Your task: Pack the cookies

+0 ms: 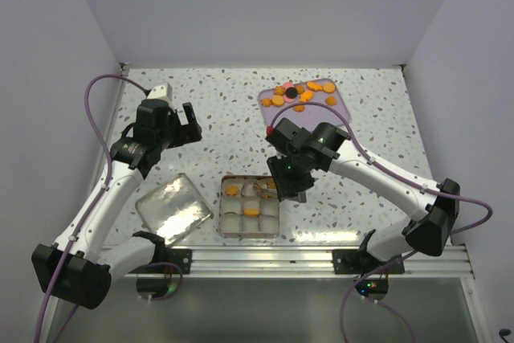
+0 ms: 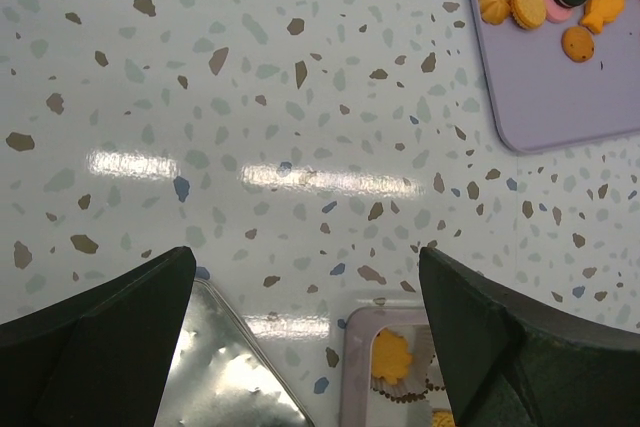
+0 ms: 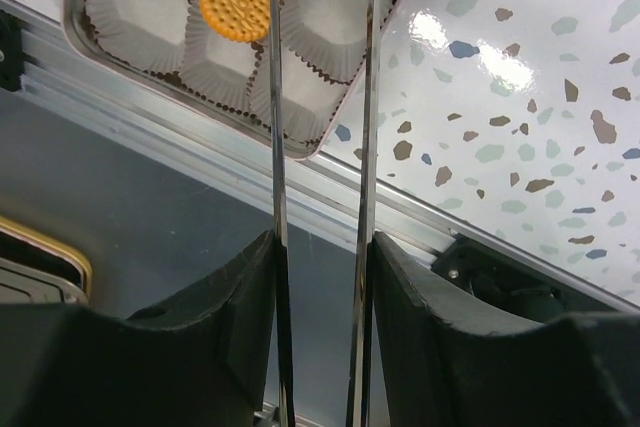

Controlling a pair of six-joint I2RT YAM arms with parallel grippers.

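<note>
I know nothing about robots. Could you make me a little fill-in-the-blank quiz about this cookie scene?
1. The loose cookies lie on a ___ tray.
2. The right gripper grips metal ___ above the tin.
3. The left gripper is ___ and holds nothing.
Missing words: purple; tweezers; open.

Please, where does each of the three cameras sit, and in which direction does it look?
Top external: fixed above and behind the arms, looking down on the table; both arms show, with left end effector and right end effector.
Left wrist: on the left arm, facing across the table toward the lavender tray; its two fingers show, apart.
Right wrist: on the right arm, looking along the tweezers to the square tin; its fingers clamp them.
Shared: the top and left wrist views both show the tray's cookies.
</note>
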